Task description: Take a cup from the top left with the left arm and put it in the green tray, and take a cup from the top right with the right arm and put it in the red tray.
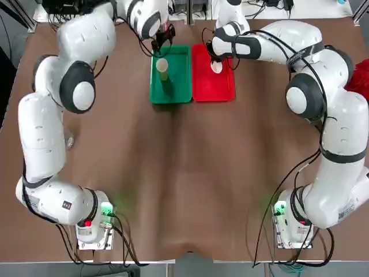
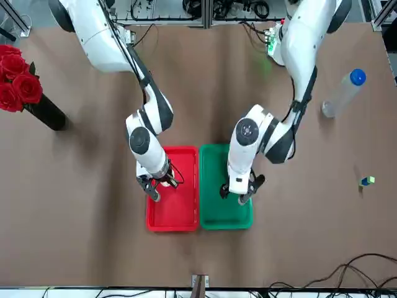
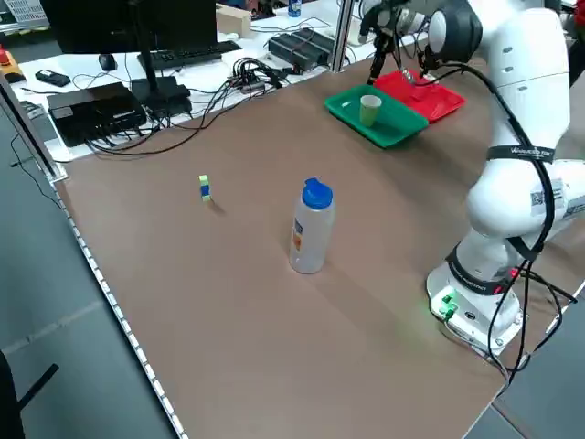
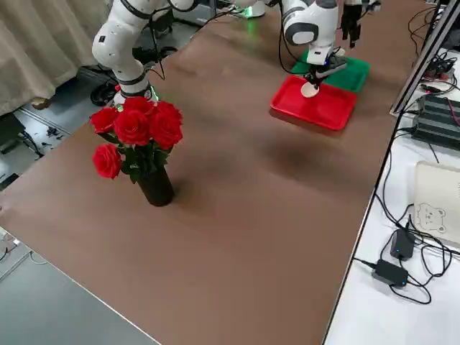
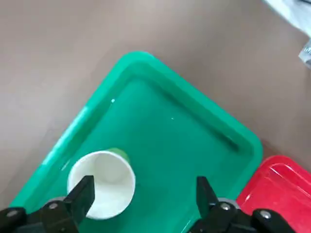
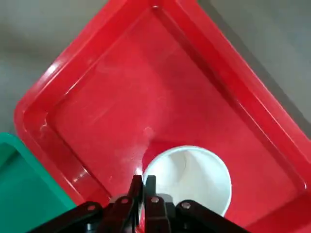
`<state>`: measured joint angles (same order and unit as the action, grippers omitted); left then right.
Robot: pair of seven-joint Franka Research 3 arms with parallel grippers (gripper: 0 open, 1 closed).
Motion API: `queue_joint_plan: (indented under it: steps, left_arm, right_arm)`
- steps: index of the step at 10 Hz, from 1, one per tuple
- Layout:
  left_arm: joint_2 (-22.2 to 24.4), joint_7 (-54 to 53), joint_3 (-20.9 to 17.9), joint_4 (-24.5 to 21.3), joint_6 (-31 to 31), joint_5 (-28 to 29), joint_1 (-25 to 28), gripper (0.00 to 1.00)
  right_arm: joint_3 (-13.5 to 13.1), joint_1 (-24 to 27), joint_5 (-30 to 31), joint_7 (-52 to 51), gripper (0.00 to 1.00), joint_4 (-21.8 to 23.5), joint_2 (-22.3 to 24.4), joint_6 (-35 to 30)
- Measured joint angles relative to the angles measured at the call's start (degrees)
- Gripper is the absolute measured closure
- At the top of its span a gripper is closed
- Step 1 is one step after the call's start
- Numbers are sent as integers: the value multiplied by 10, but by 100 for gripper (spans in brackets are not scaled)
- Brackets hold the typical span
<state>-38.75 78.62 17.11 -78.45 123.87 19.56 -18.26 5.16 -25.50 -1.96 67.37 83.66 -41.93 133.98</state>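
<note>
Glossy plastic green tray (image 5: 146, 68) and red tray (image 6: 97, 77); cups (image 5: 104, 187) seemingly matt paper.

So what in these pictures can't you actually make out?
- Front view: both cups are hidden under the left gripper and right gripper.
- Right wrist view: whether the white cup touches the red tray floor; the closed fingers cover its near rim.
- Left side view: the small block is too small to identify.
- Top view: the flowers are cut off by the edge.
</note>
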Motion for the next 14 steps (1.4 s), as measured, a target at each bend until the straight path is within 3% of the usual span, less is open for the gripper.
queue_joint_plan:
  steps: [2,4,7,10,12,14]
  left_arm:
    - [56,-43,1,1,-60,-31,36,2]
    - [102,-156,1,1,-142,-70,100,0]
    - [155,-334,1,1,-229,-95,202,0]
    - [207,-479,0,0,-272,-112,261,0]
    - [246,-589,-29,0,-316,-156,268,0]
    - [287,-646,-46,-3,-368,-167,254,0]
  right_arm:
    - [-3,0,1,0,85,0,-1,2]
    - [-4,0,1,0,80,-1,-1,2]
    - [-4,0,2,0,35,-5,-1,3]
    - [-4,-1,8,-1,29,-24,-1,-7]
    - [-11,5,26,-6,25,-66,3,-84]
    - [-17,52,33,-56,25,-132,12,-191]
